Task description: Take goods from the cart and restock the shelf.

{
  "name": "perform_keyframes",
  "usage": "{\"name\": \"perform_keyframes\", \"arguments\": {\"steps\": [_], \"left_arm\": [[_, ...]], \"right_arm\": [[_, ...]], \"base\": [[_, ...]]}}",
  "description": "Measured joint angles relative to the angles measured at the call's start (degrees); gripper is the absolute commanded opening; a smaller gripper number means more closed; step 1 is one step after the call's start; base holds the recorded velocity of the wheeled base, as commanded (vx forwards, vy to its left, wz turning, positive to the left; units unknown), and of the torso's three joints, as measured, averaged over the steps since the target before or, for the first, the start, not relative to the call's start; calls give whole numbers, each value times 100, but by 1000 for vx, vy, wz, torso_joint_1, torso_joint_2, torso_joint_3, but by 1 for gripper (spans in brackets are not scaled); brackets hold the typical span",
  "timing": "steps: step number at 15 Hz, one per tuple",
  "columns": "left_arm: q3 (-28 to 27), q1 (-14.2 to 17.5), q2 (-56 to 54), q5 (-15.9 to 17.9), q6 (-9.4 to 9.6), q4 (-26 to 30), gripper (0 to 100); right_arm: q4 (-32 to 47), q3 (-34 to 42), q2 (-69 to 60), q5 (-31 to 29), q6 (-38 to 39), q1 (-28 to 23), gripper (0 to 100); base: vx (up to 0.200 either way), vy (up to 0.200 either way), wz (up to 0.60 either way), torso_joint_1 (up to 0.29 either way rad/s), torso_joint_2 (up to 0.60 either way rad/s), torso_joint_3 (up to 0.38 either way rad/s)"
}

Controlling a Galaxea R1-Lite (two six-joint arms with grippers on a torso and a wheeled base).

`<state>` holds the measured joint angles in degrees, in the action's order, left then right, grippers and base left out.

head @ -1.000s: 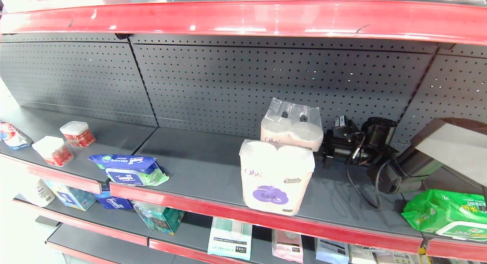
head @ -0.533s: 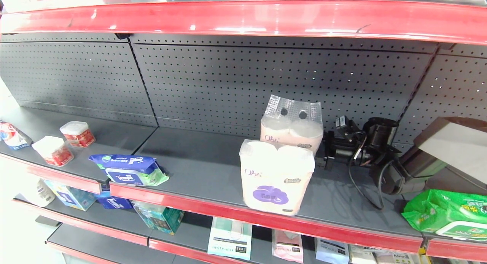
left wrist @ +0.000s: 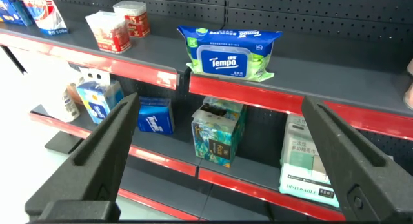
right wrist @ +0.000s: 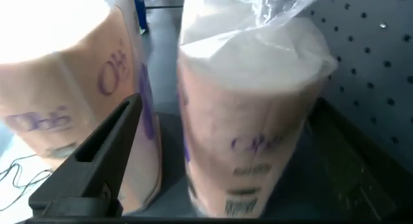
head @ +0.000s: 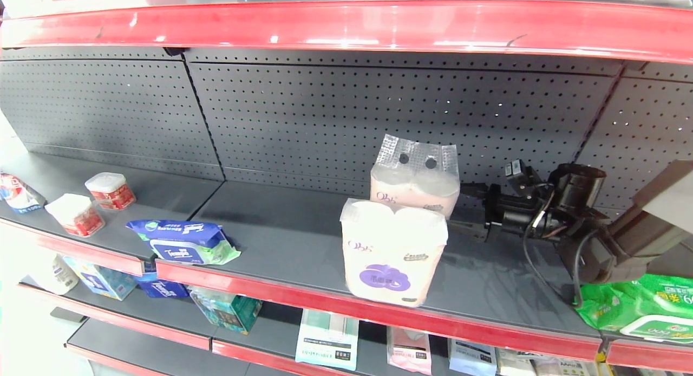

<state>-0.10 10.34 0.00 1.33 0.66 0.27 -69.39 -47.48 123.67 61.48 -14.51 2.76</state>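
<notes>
Two pink toilet-paper packs stand on the grey shelf (head: 292,235). The front pack (head: 392,251) sits at the red edge, and the rear pack (head: 414,181) stands upright behind it with its clear handle flap up. My right gripper (head: 466,209) is open just to the right of the rear pack, apart from it. In the right wrist view its fingers (right wrist: 97,166) spread wide either side of the rear pack (right wrist: 258,121), with the front pack (right wrist: 71,88) beside. My left gripper (left wrist: 219,108) hangs open and empty, lower down in front of the shelves.
A blue wipes pack (head: 184,240) lies left of the toilet paper, and two red-and-white tubs (head: 76,213) stand farther left. A green wipes pack (head: 644,303) lies under my right arm. The pegboard wall (head: 325,116) closes the back. Lower shelves (left wrist: 258,179) hold several boxed goods.
My right gripper has drawn back to the right, away from the rear toilet-paper pack. That pack has gone from tilted to upright.
</notes>
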Motion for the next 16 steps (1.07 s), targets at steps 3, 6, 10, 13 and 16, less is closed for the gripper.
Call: {"name": "perform_keyframes", "arguments": {"steps": [3, 6, 10, 13, 16], "left_arm": [[0, 0, 0, 0, 0, 0, 100], [0, 0, 0, 0, 0, 0, 100], [0, 0, 0, 0, 0, 0, 100], [0, 0, 0, 0, -1, 0, 100], [0, 0, 0, 0, 0, -2, 100]], "right_arm": [[4, 589, -488, -11, 190, -227, 100], [6, 1161, -1133, -112, 683, -580, 100], [312, 2100, -2328, -1182, 1351, -951, 100], [1742, 2586, -3696, -2653, 1432, -1003, 100], [3457, 2990, -5447, -4407, 1430, -846, 100]], "base": [[0, 0, 0, 0, 0, 0], [0, 0, 0, 0, 0, 0], [0, 0, 0, 0, 0, 0], [0, 0, 0, 0, 0, 0], [0, 0, 0, 0, 0, 0]]}}
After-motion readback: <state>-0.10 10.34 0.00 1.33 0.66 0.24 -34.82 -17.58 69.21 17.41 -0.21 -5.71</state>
